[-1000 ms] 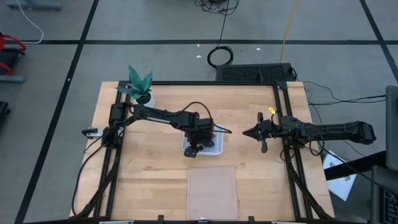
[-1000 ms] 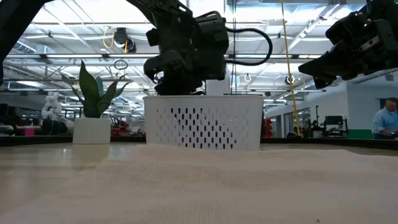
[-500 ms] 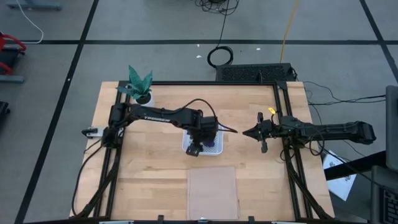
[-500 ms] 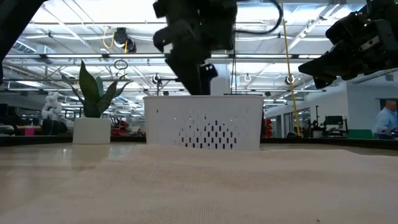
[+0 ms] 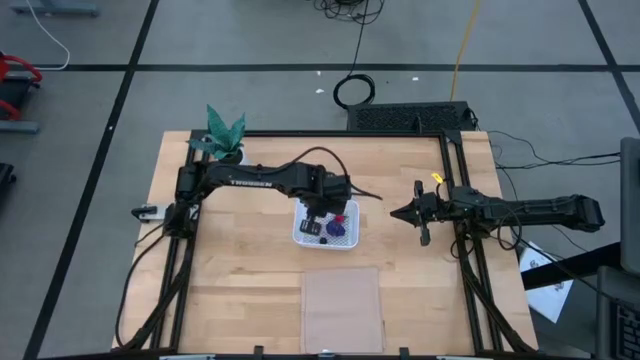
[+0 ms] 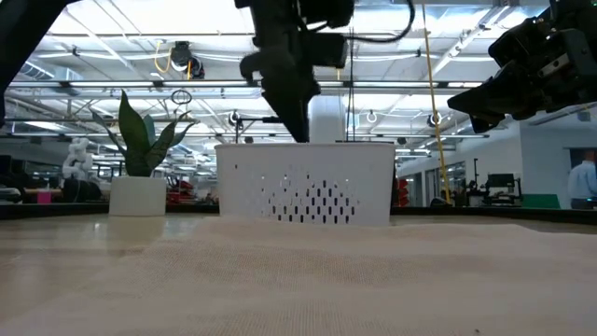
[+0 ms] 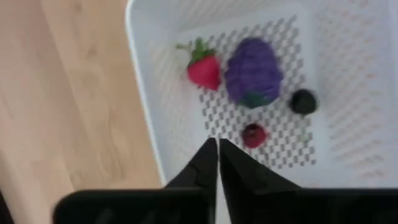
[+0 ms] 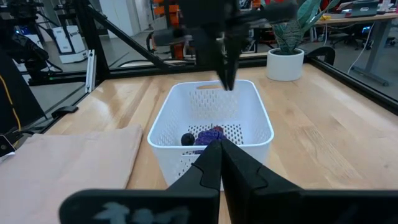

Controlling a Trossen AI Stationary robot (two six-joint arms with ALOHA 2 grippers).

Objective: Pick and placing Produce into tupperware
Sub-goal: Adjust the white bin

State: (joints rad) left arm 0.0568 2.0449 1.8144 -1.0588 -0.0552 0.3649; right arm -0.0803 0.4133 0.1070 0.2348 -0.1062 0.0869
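Tupperware (image 7: pixel 144 118) is sitting mid-bench holding four produce pieces — one strawberry (image 7: pixel 204 69), one purple cluster (image 7: pixel 254 73), one dark berry (image 7: pixel 303 101), one small red piece (image 7: pixel 253 134) — with left tool (image 7: pixel 217 149) hovering above, fingers together, and right tool (image 5: pixel 402 213) waiting beside, fingers together.

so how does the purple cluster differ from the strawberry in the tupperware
The purple cluster is lumpy and rounded, clearly bulkier than the strawberry, which is smooth, red and tapers to a point. The strawberry carries a green leafy top sticking out at one end; the cluster shows only a small dark green patch on one side. Both lie loose, side by side, on the perforated base of the white tupperware, with the left gripper shut above them.
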